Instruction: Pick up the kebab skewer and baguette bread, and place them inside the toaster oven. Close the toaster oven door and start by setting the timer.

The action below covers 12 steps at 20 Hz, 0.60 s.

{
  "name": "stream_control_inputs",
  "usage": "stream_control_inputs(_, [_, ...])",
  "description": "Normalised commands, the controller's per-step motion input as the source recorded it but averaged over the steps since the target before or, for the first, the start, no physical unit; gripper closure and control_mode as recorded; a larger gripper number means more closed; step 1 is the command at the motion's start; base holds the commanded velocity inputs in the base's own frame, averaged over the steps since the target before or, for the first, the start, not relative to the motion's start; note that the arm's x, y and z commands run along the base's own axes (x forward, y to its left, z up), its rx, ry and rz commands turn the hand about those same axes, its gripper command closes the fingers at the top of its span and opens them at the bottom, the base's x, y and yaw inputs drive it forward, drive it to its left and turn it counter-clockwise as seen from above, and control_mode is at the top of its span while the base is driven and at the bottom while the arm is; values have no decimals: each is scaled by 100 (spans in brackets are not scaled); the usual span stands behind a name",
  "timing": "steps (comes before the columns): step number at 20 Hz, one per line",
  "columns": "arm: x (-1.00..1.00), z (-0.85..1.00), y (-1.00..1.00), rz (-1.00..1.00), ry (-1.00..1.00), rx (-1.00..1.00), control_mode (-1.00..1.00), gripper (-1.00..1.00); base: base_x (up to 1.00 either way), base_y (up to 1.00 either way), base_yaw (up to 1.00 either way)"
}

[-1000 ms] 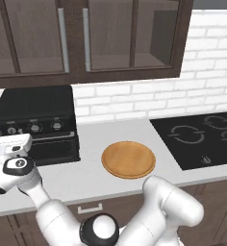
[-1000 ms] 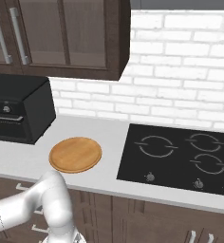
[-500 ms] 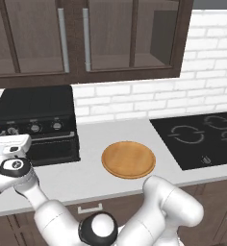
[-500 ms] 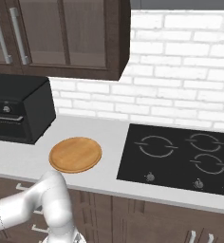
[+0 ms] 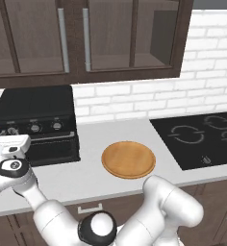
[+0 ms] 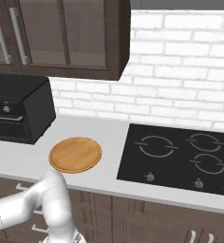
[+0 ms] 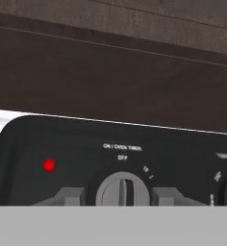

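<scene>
So I'm right up against the boxy black toaster oven (image 7: 62, 144), staring at its round silver timer knob (image 7: 122, 191) under the "ON / OVEN TIMER" and "OFF" lettering. My grey fingertips (image 7: 67, 196) sit either side of that knob, and a small red light (image 7: 49, 165) glows to its left. Dark wooden cabinet (image 7: 110, 62) above.

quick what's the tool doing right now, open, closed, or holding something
Tool: open around the round silver timer knob of the boxy black toaster oven, one finger on each side.

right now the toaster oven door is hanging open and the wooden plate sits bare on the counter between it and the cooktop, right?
Not quite: the toaster oven door is closed, as the left base view shows. The rest holds: the wooden plate sits bare on the counter between the toaster oven and the cooktop.
</scene>
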Motion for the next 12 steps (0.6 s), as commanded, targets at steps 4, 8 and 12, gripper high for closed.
stream_control_inputs(4, [0, 0, 0, -1, -17, 15, -100, 100, 0, 0, 0])
stream_control_inputs(8, [0, 0, 0, 0, -24, 19, -100, 100, 0, 0, 0])
stream_control_inputs(12, [7, 0, 0, 0, -19, 24, -100, 100, 0, 0, 0])
